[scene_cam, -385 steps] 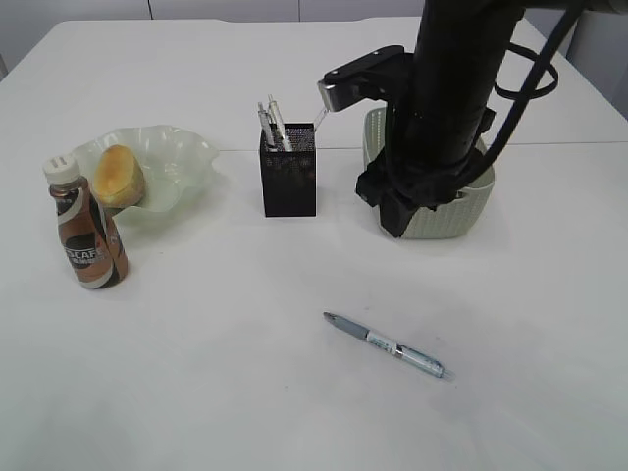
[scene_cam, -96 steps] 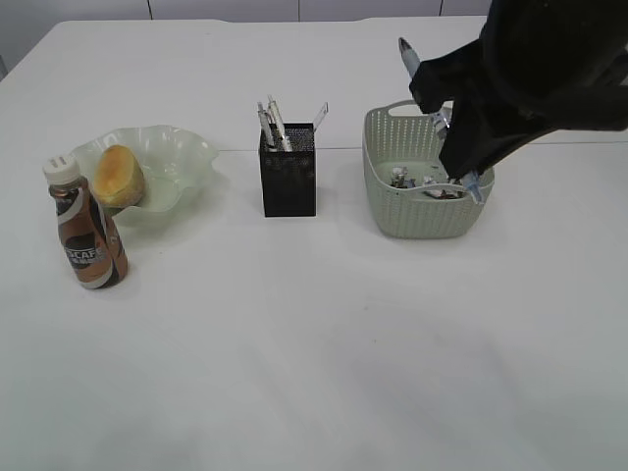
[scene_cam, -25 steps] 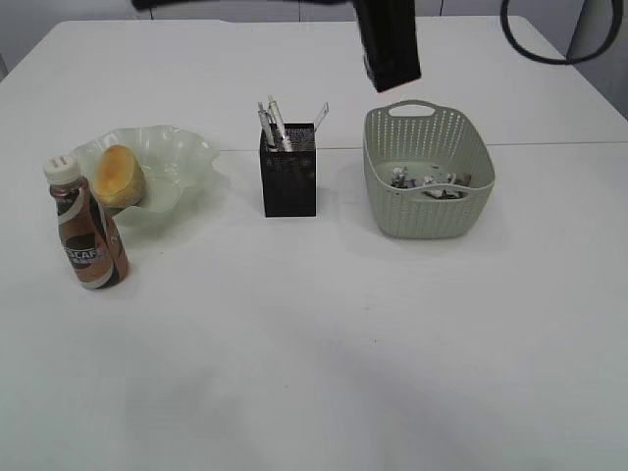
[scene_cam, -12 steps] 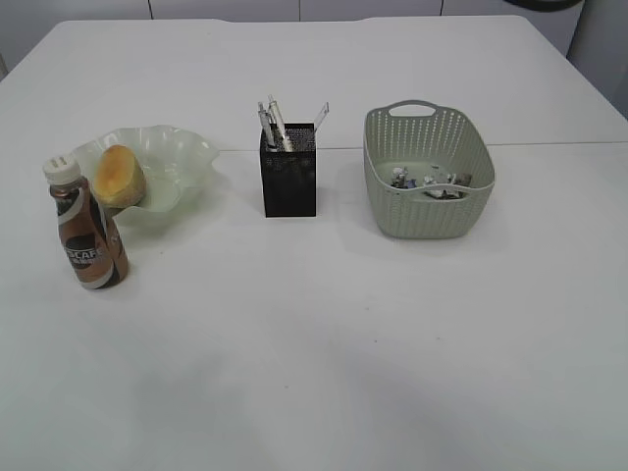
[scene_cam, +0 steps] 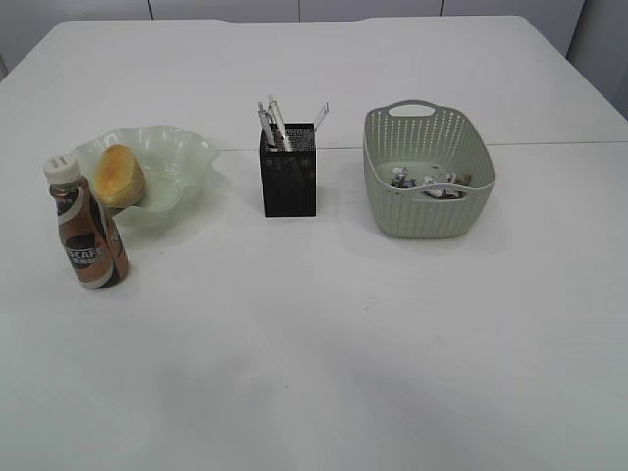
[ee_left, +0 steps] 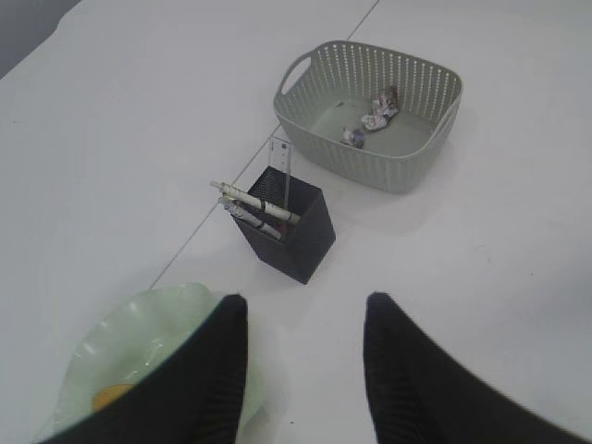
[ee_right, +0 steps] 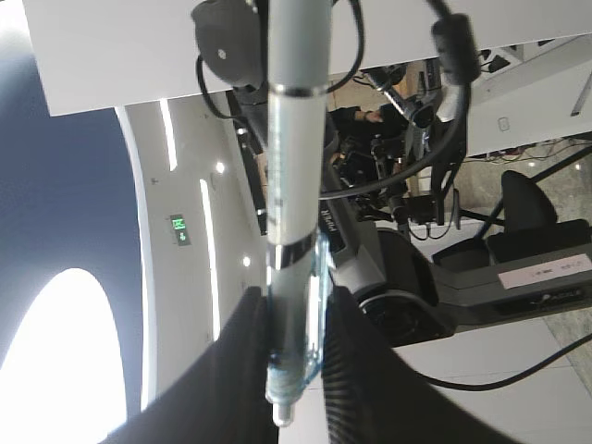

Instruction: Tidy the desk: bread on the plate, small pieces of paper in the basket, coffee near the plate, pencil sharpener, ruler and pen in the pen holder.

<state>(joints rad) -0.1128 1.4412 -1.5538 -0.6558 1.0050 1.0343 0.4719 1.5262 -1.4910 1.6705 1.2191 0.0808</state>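
Observation:
The black mesh pen holder (scene_cam: 289, 183) stands mid-table with pens and a ruler (scene_cam: 321, 115) in it; it also shows in the left wrist view (ee_left: 294, 230). The bread (scene_cam: 118, 176) lies on the pale green plate (scene_cam: 182, 157). The coffee bottle (scene_cam: 85, 231) stands beside the plate. Paper scraps (scene_cam: 429, 182) lie in the grey-green basket (scene_cam: 428, 211). My right gripper (ee_right: 289, 305) is shut on a pen (ee_right: 296, 148), raised high and pointing away from the table. My left gripper (ee_left: 303, 319) is open and empty, high above the plate's edge (ee_left: 139, 324). Neither arm shows in the exterior view.
The basket also shows in the left wrist view (ee_left: 388, 171), right of the pen holder. The right wrist view shows the held pen, parts of my arm, the room, ceiling lights and cables, not the table.
The right arm picked the pen off the table front, carried it up over the basket and rose out of the exterior view. The table objects have not moved.

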